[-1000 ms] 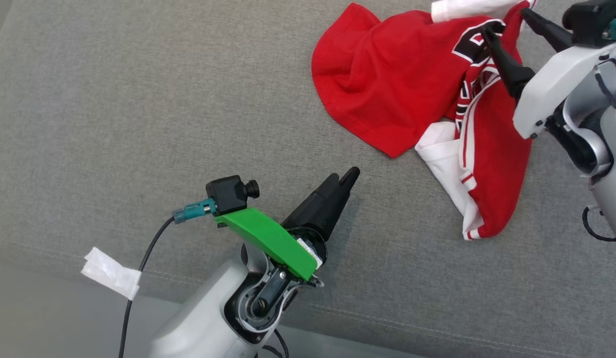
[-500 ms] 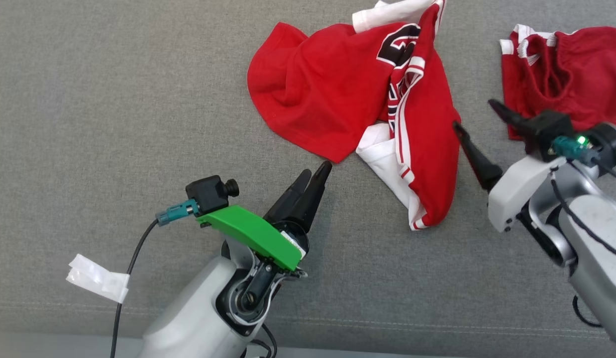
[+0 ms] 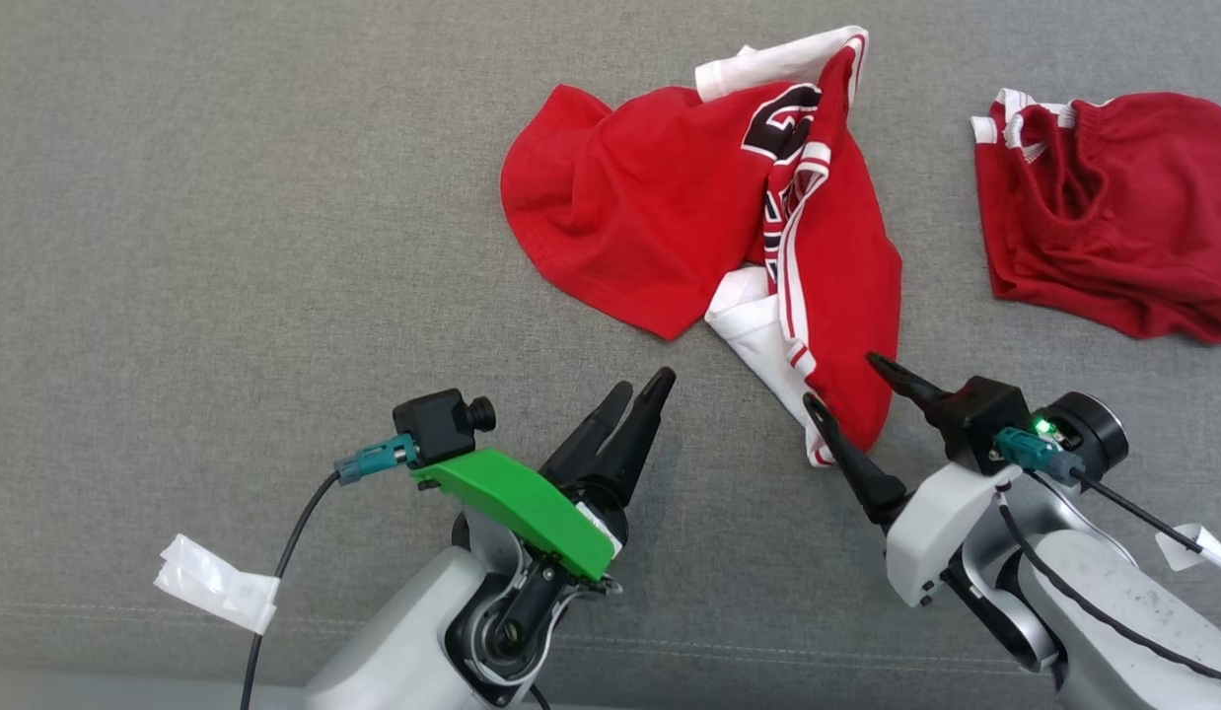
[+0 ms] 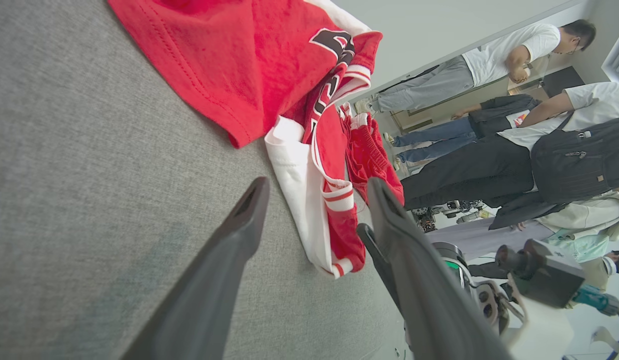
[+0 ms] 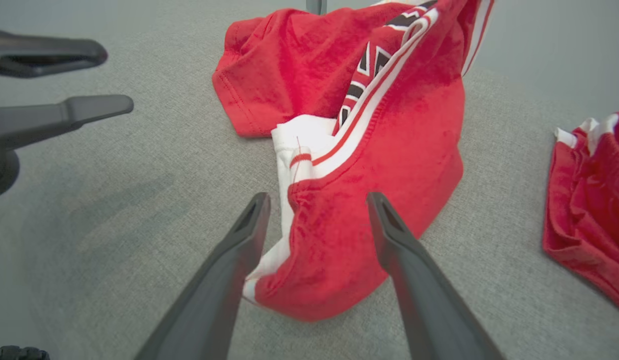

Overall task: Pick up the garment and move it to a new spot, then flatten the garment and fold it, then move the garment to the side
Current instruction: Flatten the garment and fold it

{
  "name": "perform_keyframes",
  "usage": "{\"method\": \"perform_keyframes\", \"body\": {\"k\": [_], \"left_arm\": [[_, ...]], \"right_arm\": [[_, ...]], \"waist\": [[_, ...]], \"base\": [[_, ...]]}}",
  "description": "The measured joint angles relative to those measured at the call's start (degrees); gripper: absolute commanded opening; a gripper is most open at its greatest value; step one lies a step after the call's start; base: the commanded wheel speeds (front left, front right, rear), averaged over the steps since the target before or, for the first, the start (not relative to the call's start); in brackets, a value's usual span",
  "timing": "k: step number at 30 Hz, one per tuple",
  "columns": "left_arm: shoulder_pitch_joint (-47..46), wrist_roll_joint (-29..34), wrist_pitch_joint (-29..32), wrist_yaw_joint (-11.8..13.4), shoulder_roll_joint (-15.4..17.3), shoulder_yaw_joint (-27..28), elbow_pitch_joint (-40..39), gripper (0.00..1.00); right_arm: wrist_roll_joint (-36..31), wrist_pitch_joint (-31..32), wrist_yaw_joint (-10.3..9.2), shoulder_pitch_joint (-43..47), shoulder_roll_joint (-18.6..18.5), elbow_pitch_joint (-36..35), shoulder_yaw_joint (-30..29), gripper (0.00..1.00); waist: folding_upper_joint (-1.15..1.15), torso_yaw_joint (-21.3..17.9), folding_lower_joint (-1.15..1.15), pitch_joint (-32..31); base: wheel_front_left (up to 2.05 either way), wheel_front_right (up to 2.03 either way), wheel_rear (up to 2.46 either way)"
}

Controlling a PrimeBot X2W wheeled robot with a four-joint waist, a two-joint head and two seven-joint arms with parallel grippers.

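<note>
The jersey [image 3: 660, 207] lies crumpled on the grey fabric surface [image 3: 226, 197], near the middle of the head view. One red half is bunched to the left, and a twisted strip with white trim and black lettering runs down to a hem on the right. Nothing about it is flat or folded. A pair of red shorts [image 3: 1113, 227] sits well apart on the right.

The left claw [image 3: 642, 383] is spread open and empty, near the jersey's lower left corner but not touching it. The right claw [image 3: 844, 380] is also open and empty, its fingers either side of the lowest hem. In its wrist view the cloth lies between the fingers with no grip taken.

I judge the task to be at an early stage. Whether this spot is already the new one cannot be told from here. Flattening, folding and the move to the side all remain. The twisted strip and the bunched half would need pulling out first.
</note>
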Motion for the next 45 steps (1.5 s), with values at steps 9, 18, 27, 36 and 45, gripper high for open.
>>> {"method": "perform_keyframes", "body": {"k": [9, 18, 27, 36, 45], "left_arm": [[-0.01, 0.00, -0.68, -0.01, 0.00, -1.26, -0.68, 1.00], [-0.04, -0.01, -1.55, -0.01, 0.02, -1.16, -0.73, 1.00], [-0.05, -0.65, -2.45, -0.01, 0.01, -1.20, -0.64, 1.00], [0.01, -4.11, -3.03, -0.01, 0.01, -3.24, -2.55, 1.00], [2.01, -8.05, -3.90, -0.01, 0.03, -5.82, -3.85, 1.00]], "right_arm": [[-2.15, 0.44, -0.60, 0.13, -0.15, 0.07, 0.66, 1.00], [-1.93, 1.67, -1.53, 1.53, 0.24, 1.30, 0.03, 0.00], [7.92, -3.19, -2.02, 1.30, 5.73, -7.81, -8.34, 0.00], [16.66, -2.82, 0.78, -7.69, 7.68, -19.25, -13.39, 0.00], [26.86, 5.35, 0.91, -18.46, 11.90, -19.89, -16.27, 0.00]], "waist": [[0.00, 1.91, 0.00, 0.64], [0.00, 3.56, 0.00, 1.53], [0.00, 3.78, 0.00, 0.25], [0.00, 4.95, 0.00, -2.70], [0.00, 9.93, 0.00, -5.69]], "base": [[0.00, 0.00, 0.00], [0.00, 0.00, 0.00], [0.00, 0.00, 0.00], [0.00, 0.00, 0.00], [0.00, 0.00, 0.00]]}}
